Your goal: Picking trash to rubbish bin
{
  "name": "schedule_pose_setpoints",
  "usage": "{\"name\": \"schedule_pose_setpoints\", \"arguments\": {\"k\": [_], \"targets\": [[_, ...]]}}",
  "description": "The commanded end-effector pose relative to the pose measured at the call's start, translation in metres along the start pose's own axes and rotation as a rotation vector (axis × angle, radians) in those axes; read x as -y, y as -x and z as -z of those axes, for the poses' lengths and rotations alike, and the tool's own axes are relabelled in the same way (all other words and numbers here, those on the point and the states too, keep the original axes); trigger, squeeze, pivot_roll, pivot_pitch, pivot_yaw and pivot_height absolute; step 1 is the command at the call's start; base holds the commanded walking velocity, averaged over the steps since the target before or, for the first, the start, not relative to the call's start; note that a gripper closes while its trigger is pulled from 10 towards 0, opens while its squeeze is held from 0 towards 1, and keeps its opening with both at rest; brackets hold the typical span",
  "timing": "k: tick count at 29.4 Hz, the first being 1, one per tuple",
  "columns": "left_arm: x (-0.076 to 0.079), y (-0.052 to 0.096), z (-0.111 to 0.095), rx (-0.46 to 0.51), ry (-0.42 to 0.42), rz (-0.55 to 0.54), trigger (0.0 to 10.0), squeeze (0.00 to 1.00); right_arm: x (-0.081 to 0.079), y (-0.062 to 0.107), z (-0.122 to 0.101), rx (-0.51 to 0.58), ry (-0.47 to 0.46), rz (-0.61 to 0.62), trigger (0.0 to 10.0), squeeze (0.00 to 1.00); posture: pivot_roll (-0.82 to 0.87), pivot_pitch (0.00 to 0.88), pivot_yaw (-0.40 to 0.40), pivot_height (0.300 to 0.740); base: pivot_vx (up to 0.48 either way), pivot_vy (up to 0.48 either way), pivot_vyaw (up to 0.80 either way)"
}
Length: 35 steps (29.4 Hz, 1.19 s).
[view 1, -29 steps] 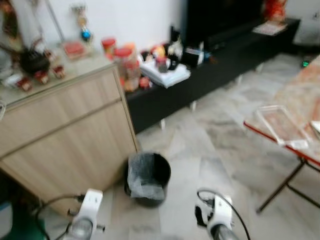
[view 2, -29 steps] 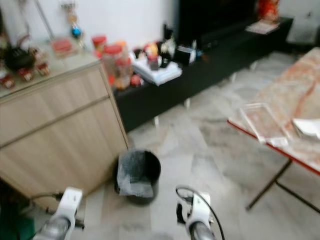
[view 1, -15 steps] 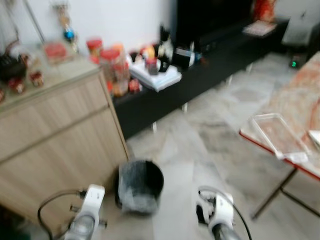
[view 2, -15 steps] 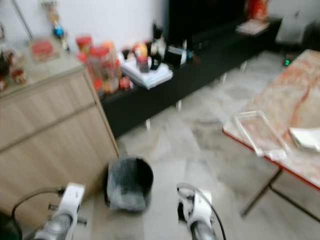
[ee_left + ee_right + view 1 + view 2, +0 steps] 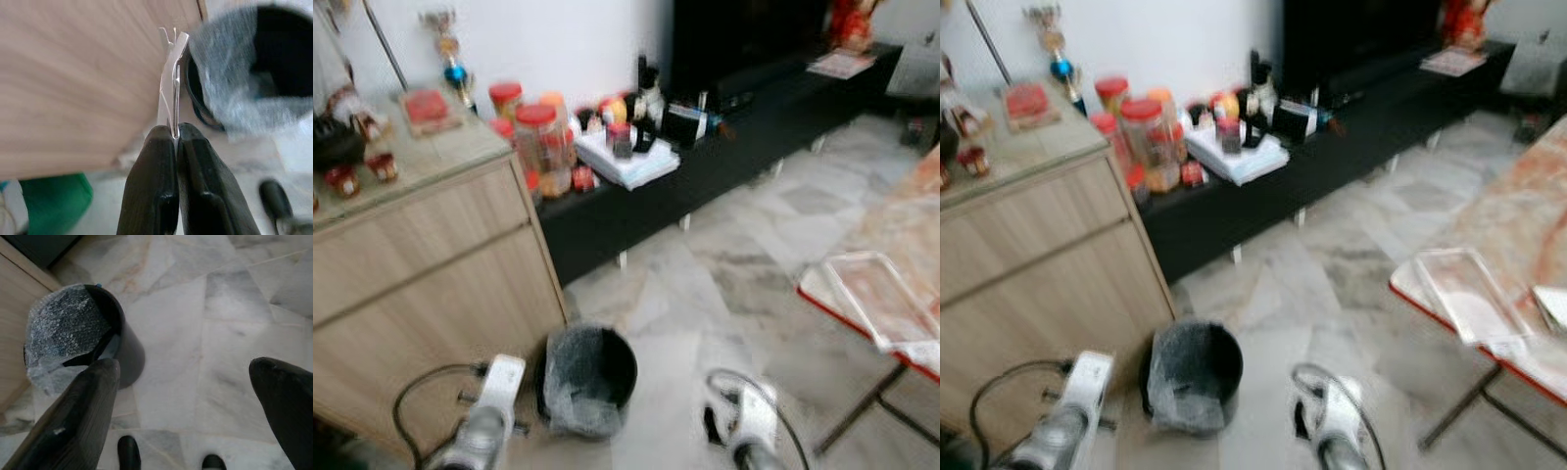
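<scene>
Marble floor [image 5: 234, 308] lies below. Left gripper [image 5: 173, 134] has its jaws pinched tight on a thin clear wrapper [image 5: 172, 73], just beside the black rubbish bin [image 5: 589, 377]. Right gripper [image 5: 195, 396] hangs with jaws wide apart near the bin, over the open floor.

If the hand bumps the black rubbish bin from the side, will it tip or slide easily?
The black rubbish bin probably slides easily: it stands on smooth marble floor and looks nearly empty. It may tip less readily, being short and wide. Its thin plastic liner looks floppy and loosely draped, so it would likely crumple.
</scene>
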<state>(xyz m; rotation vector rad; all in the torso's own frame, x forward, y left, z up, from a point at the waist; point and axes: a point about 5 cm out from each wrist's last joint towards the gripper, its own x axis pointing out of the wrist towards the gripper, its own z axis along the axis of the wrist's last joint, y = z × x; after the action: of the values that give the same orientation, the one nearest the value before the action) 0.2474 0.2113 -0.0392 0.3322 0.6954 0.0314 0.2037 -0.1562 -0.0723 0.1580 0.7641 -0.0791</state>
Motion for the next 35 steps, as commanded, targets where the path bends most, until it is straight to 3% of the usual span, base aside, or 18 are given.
{"name": "schedule_pose_setpoints", "arguments": {"k": [1, 12, 14, 20, 23, 26, 28, 33, 35], "targets": [[0.004, 0.0, 0.001, -0.001, -0.009, 0.009, 10.0, 0.0, 0.006, 0.0, -0.002, 0.003, 0.001, 0.015, 10.0, 0.0, -0.05, 0.0, 0.083, 0.74, 0.337, 0.0, 0.56], [0.004, -0.001, -0.006, 0.026, -0.02, 0.014, 10.0, 0.0, 0.006, 0.0, -0.001, 0.002, -0.015, 0.019, 10.0, 0.0, -0.05, 0.0, 0.083, 0.74, 0.338, 0.0, 0.05], [0.008, -0.003, -0.019, 0.08, -0.062, 0.034, 10.0, 0.0, 0.006, 0.0, -0.001, 0.005, -0.013, 0.012, 10.0, 0.0, -0.05, 0.0, 0.082, 0.74, 0.337, 0.0, 0.0], [0.015, -0.007, -0.046, 0.174, -0.081, 0.059, 10.0, 0.0, -0.005, -0.002, -0.007, 0.01, 0.018, -0.072, 10.0, 0.0, -0.06, 0.0, 0.079, 0.74, 0.337, 0.0, 0.0], [0.015, -0.007, -0.048, 0.178, -0.08, 0.06, 10.0, 0.0, -0.006, -0.002, -0.007, 0.01, 0.019, -0.076, 10.0, 0.0, -0.06, 0.0, 0.079, 0.74, 0.337, 0.0, 0.0], [0.021, -0.008, -0.07, 0.247, -0.089, 0.088, 10.0, 0.0, -0.017, -0.006, -0.019, 0.036, 0.049, -0.161, 10.0, 0.0, -0.06, 0.0, 0.073, 0.74, 0.339, 0.0, 0.0], [0.032, -0.007, -0.088, 0.309, -0.074, 0.17, 10.0, 0.0, -0.028, -0.008, -0.031, 0.064, 0.093, -0.251, 10.0, 0.0, -0.07, 0.0, 0.066, 0.74, 0.0, 0.0, 0.0], [0.043, -0.005, -0.105, 0.38, -0.064, 0.234, 10.0, 0.0, -0.036, -0.009, -0.04, 0.093, 0.108, -0.321, 10.0, 0.0, -0.08, 0.001, 0.057, 0.74, 0.0, 0.0, 0.0], [0.054, -0.001, -0.122, 0.453, -0.063, 0.274, 10.0, 0.0, -0.043, -0.009, -0.05, 0.126, 0.121, -0.408, 10.0, 0.0, -0.09, 0.006, 0.043, 0.74, 0.0, 0.0, 0.0]]}}
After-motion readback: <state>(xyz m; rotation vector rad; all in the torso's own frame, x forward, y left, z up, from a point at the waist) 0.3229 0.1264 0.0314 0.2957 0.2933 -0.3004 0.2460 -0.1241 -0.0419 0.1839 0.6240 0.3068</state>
